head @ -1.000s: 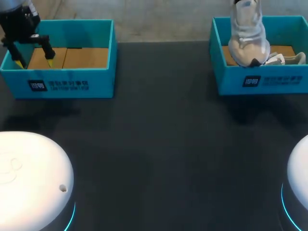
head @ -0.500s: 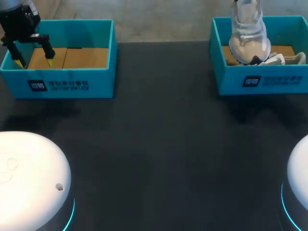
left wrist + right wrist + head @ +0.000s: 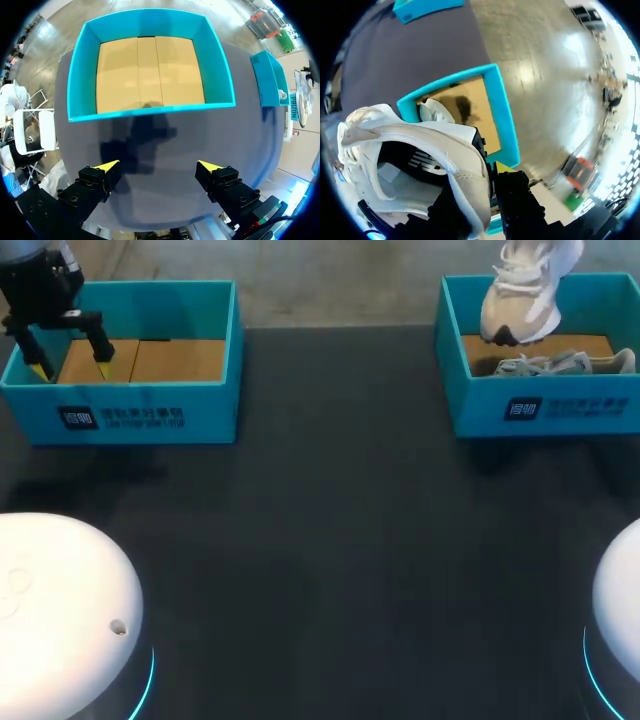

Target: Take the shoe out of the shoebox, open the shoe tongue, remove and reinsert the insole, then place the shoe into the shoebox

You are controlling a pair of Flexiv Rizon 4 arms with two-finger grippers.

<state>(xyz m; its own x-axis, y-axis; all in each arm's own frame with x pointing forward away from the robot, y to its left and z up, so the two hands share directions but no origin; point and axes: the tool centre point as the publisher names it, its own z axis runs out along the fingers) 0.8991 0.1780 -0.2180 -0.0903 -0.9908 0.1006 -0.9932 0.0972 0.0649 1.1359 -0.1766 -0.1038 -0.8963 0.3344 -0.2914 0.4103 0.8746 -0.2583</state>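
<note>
Heel of shoe (image 3: 525, 295) clamped in right end effector (image 3: 487, 175), above right shoebox (image 3: 540, 412); second shoe (image 3: 545, 364) lies inside; left end effector (image 3: 70, 370), spread apart, over front wall of left shoebox (image 3: 140, 412).

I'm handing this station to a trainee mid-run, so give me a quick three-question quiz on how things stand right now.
1. True or false: the left shoebox has a shoe in it.
2. Choose one. The white shoe in the right gripper is: A) lying flat on the table; B) held up above the right shoebox; C) resting inside the left shoebox.
3. Short answer: are the fingers of the left gripper open or shut?

Key: 1 false, only its cardboard floor shows; 2 B; 3 open, with nothing between them.
</note>
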